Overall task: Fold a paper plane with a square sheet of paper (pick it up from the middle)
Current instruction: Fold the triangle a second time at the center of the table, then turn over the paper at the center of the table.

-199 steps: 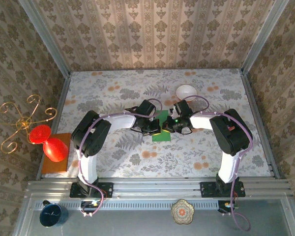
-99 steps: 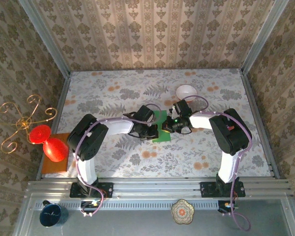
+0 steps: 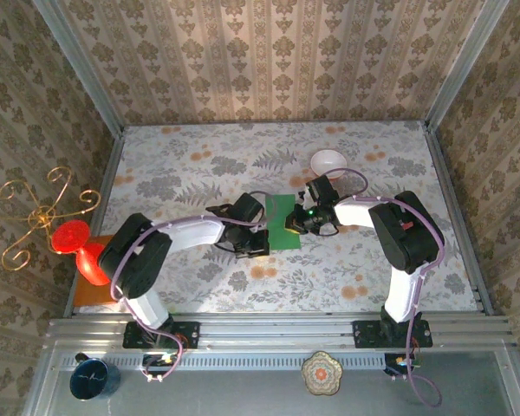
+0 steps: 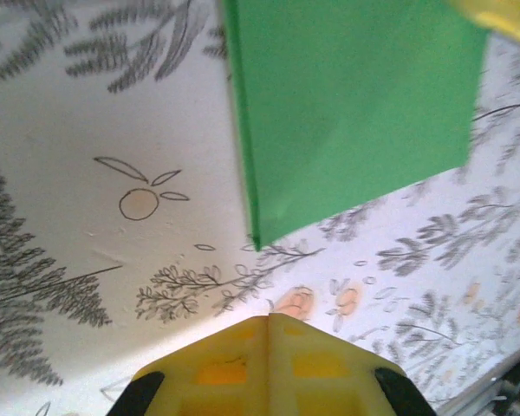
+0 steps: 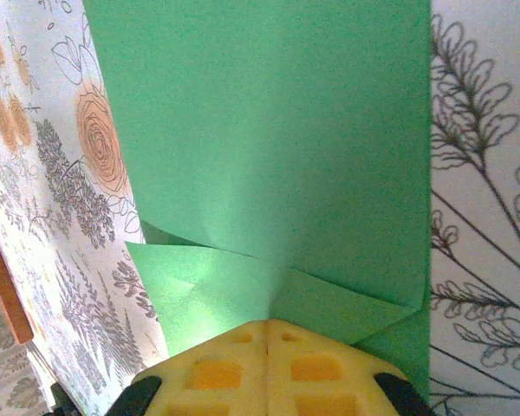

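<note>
The square sheet of paper (image 3: 280, 217) is bright green and lies folded to a narrow rectangle mid-table. In the right wrist view the paper (image 5: 260, 130) rises in creased facets that meet at my right gripper (image 5: 269, 323), which is shut on its near edge. From above, the right gripper (image 3: 295, 225) sits at the sheet's right side. My left gripper (image 3: 260, 245) is off the near left corner. It (image 4: 270, 317) is shut and empty, apart from the paper (image 4: 347, 104), with bare tablecloth between them.
A white bowl (image 3: 328, 160) stands just behind the right arm. A red goblet-shaped object (image 3: 88, 253) stands on an orange board (image 3: 95, 290) at the left edge, beside a gold wire stand (image 3: 35, 217). Patterned walls enclose the table.
The left arm has drawn back to the left and toward the near side, taking its shut gripper off the paper. The right gripper has stayed at the sheet's right edge.
</note>
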